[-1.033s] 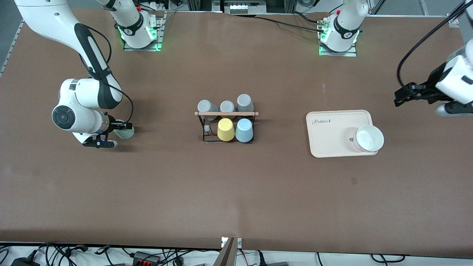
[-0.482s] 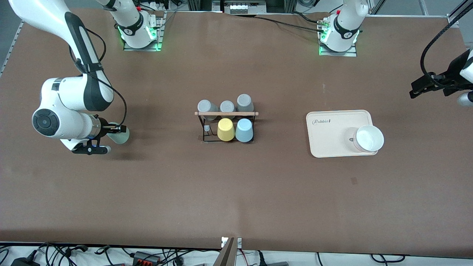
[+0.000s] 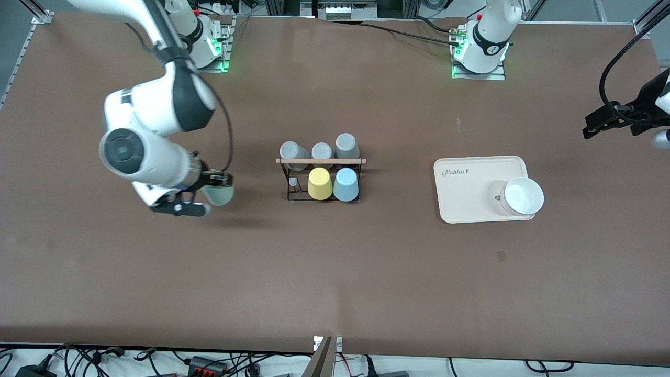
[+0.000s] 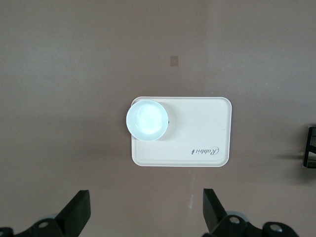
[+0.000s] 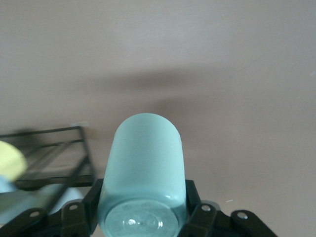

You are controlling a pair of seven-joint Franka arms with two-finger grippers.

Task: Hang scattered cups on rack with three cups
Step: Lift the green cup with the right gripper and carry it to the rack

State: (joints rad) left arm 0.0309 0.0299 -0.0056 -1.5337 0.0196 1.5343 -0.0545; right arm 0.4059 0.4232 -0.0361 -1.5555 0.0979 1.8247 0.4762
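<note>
My right gripper point(image 3: 213, 189) is shut on the pale sage green cup point(image 3: 221, 195), holding it upside down above the table, between the right arm's end and the rack point(image 3: 320, 161). In the right wrist view the green cup point(image 5: 143, 158) fills the jaws of the right gripper point(image 5: 143, 210), and the rack point(image 5: 54, 158) shows beside it. The light blue cup point(image 3: 346, 184) hangs upside down on the rack. An empty peg point(image 3: 293, 182) stands at the rack's end toward the right arm. My left gripper point(image 3: 591, 125) waits open and empty over the table's left-arm end; its fingers point(image 4: 76, 212) stand wide apart.
A yellow cup point(image 3: 320, 183) hangs beside the blue one, and three grey cups point(image 3: 322, 151) hang on the rack's row farther from the front camera. A beige tray point(image 3: 471, 183) with a white bowl point(image 3: 523, 195) on it lies toward the left arm's end.
The right arm has lifted the green cup off the table and carried it toward the rack. The left arm drew back toward its end of the table, then held still.
</note>
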